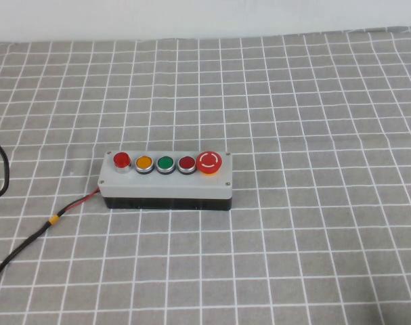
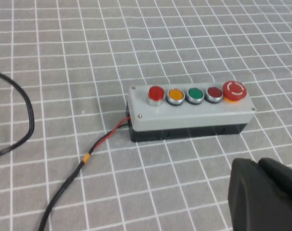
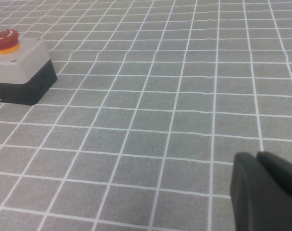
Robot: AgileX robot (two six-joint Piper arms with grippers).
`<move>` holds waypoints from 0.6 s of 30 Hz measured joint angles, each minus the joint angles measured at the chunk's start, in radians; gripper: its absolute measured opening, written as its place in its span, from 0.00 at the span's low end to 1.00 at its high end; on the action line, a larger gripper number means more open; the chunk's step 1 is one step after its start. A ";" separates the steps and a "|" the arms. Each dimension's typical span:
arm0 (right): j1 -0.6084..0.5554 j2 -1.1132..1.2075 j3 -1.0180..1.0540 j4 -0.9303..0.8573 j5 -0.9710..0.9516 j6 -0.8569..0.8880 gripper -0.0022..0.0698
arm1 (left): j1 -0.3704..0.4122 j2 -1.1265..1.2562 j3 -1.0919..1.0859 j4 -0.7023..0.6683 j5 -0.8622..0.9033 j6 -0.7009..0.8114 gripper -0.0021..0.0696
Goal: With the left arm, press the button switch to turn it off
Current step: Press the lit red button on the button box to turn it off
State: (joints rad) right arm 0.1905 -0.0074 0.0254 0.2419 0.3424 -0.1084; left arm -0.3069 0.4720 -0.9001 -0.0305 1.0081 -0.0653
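Button switch, closed left fingers near, closed right fingers well apart

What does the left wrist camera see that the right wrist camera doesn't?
Only the left wrist view shows the red button, orange button, green button and dark-red button, the black cable, and the left claw, near the button box without touching it. Only the right wrist view shows the right claw, over the checked cloth, apart from the box. Both show the button box, its big red mushroom button and the checked cloth.
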 joint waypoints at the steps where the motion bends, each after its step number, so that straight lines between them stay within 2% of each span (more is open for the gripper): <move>1: 0.000 0.000 0.000 0.000 0.000 0.000 0.01 | 0.000 -0.033 0.021 0.002 0.000 -0.002 0.02; 7: 0.000 0.000 0.000 0.000 0.000 0.000 0.01 | 0.000 -0.158 0.064 0.002 0.044 -0.008 0.02; 18: 0.000 0.000 0.000 0.000 0.000 0.000 0.01 | -0.001 -0.174 0.068 0.002 0.075 -0.010 0.02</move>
State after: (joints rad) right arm 0.1905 -0.0074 0.0254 0.2423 0.3424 -0.1084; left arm -0.3084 0.2983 -0.8322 -0.0287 1.0835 -0.0751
